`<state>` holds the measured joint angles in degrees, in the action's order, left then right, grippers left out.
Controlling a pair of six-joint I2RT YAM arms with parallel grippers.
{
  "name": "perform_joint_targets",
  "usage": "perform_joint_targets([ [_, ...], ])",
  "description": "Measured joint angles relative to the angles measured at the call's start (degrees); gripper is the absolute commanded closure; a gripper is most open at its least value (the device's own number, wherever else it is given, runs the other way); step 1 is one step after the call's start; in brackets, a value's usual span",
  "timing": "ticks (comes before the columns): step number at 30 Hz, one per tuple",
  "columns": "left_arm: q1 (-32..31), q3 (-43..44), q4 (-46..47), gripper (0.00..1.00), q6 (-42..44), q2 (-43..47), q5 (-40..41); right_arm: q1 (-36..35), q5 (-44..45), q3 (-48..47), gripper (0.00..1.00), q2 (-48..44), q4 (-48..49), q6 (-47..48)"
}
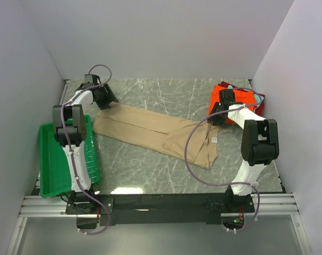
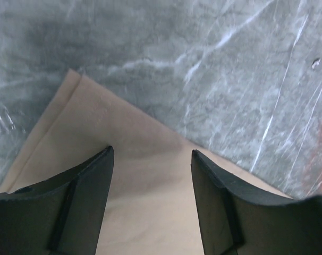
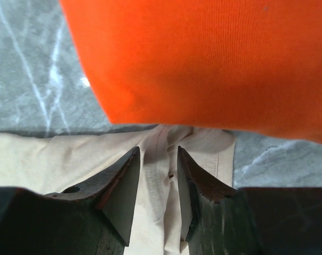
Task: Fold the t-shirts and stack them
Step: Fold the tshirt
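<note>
View from above: two arms are mounted at the near edge of a grey marble table. A tan shirt, folded into a long narrow strip, lies slantwise across the middle of the table, its far end at the left and its near end at the right.

The left arm stretches forward along the left side, above a green tray, with its elbow raised and its wrist bent down. The left gripper sits at the tan shirt's far left end. In its wrist view, the two dark fingers are spread well apart and released, straddling flat tan cloth just behind a corner of the shirt. Nothing is held between them.

The right arm rises from its base, folds at a high elbow and reaches forward and inward. The right gripper points down at the tan shirt's right end. It is just beside an orange shirt folded at the far right corner, where a dark red edge shows beyond it. In the right wrist view, the fingers stand close together on either side of a raised ridge of tan cloth with a stitched seam. The orange shirt fills the view above them. Whether the fingers are actually pinching that ridge cannot be told.
</note>
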<state>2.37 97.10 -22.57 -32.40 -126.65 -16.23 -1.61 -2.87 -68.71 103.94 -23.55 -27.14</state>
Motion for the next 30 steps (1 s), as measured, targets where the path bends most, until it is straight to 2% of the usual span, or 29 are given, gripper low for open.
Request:
perform_joint_targets([
  [8, 1.11, 1.03, 2.19, 0.34, -1.27, -1.90, 0.22, 0.00, -0.15, -0.04, 0.71, 2.51, -0.20, -0.22],
  [10, 1.33, 1.07, 2.47, 0.34, -1.51, -2.08, 0.22, 0.00, 0.09, -0.07, 0.76, 2.51, -0.20, -0.22],
  [11, 1.44, 1.09, 2.67, 0.34, -1.60, -2.14, 0.22, 0.00, 0.37, -0.07, 0.82, 2.51, -0.46, -0.22],
  [15, 2.03, 1.09, 3.37, 0.35, -2.62, -2.34, 0.20, 0.00, 1.70, -0.11, 0.88, 2.47, -1.62, -0.20],
  [30, 4.13, -0.37, 6.88, 0.34, -4.83, -2.51, -0.79, 1.77, 3.23, -0.09, 0.90, 0.33, -3.30, -0.44],
])
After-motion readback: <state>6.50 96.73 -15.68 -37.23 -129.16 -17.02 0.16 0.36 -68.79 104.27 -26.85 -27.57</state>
